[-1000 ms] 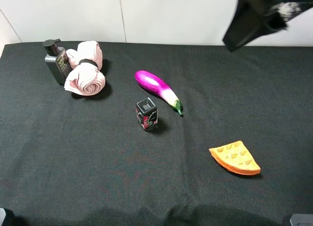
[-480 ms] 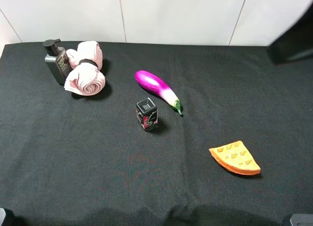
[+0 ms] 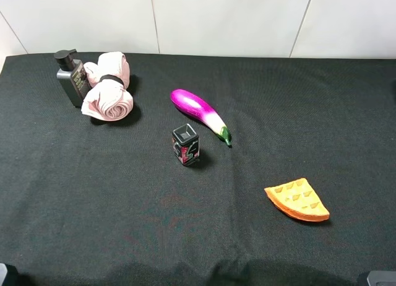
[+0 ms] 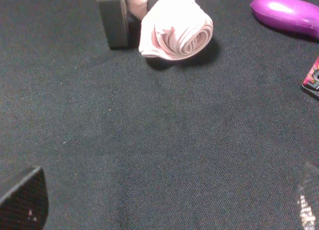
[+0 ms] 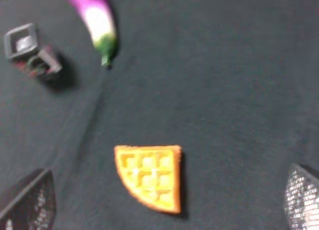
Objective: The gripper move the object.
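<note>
Clearing the right arm out of frame, bundle untouched

Exterior high: the dark arm that crossed the upper right a second ago, and sat at the right edge half a second ago, is gone now. No gripper shows here. The object (image 3: 107,86), a pale pink rolled cloth with a dark band, lies at the far left of the black cloth table (image 3: 124,224), touching the dark pump bottle (image 3: 71,77). Nothing on the table has shifted: eggplant (image 3: 199,114) mid-table, small black box (image 3: 185,144) just in front of it, waffle wedge (image 3: 297,200) well apart at right. Judgement: the right arm retreating leaves the move undone; the left arm is the nearer one for a pick.

Left wrist: left gripper (image 4: 164,202) hangs over bare cloth, fingertips (image 4: 22,199) at opposite frame corners, so spread wide, holding nothing, touching nothing. The object's spiral end faces it, near but apart, bottle pressed alongside.

Right wrist: blurred. Right gripper (image 5: 172,200) with fingers (image 5: 30,200) wide apart, empty, waffle wedge between them on the cloth beyond, not touched. Eggplant and box farther off.
</note>
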